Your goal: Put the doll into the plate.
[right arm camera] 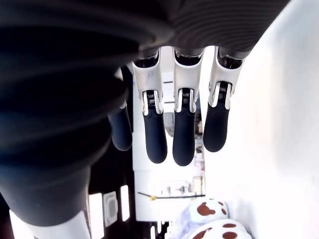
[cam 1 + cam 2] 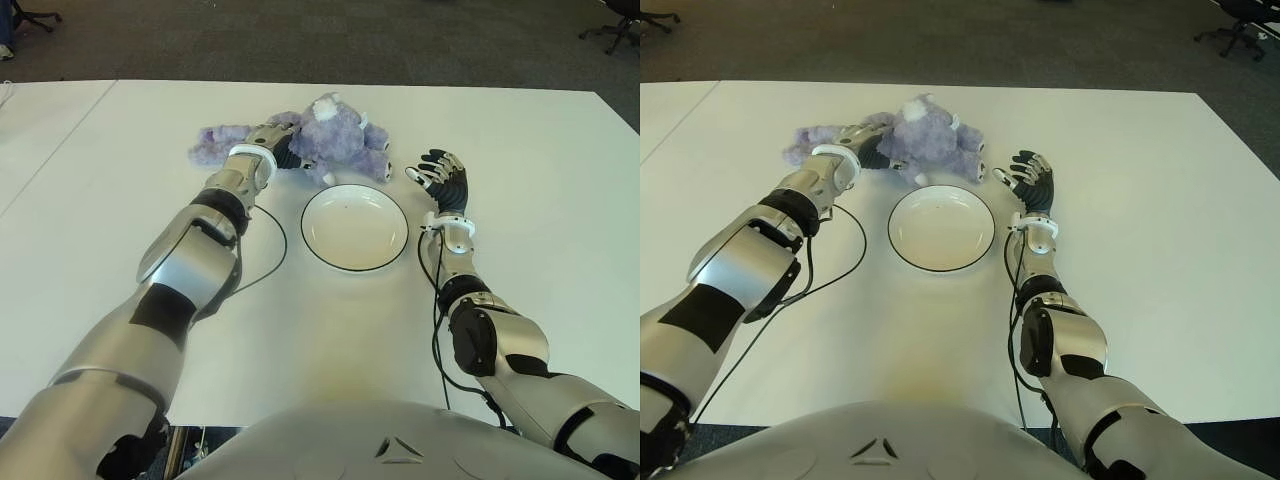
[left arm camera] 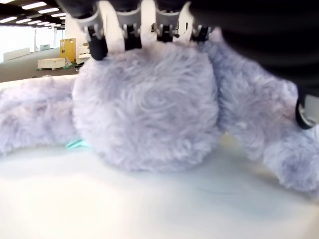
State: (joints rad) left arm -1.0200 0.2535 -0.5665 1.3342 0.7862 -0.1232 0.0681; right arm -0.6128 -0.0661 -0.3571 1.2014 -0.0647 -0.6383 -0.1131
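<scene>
A broad white table (image 2: 560,260) stands on dark carpet, bearing a round white plate with a thin dark rim (image 2: 355,227) near its centre. The fluffy lilac plush doll (image 2: 335,135) lies on the table just beyond the plate, not in it. The left hand (image 2: 278,143) reaches to the doll from the plate's far left; in the left wrist view its fingertips (image 3: 97,47) press over the plush body, spread wide about the doll. The right hand (image 2: 441,181) shows just right of the plate, fingers (image 1: 183,137) extended and relaxed, holding nothing.
</scene>
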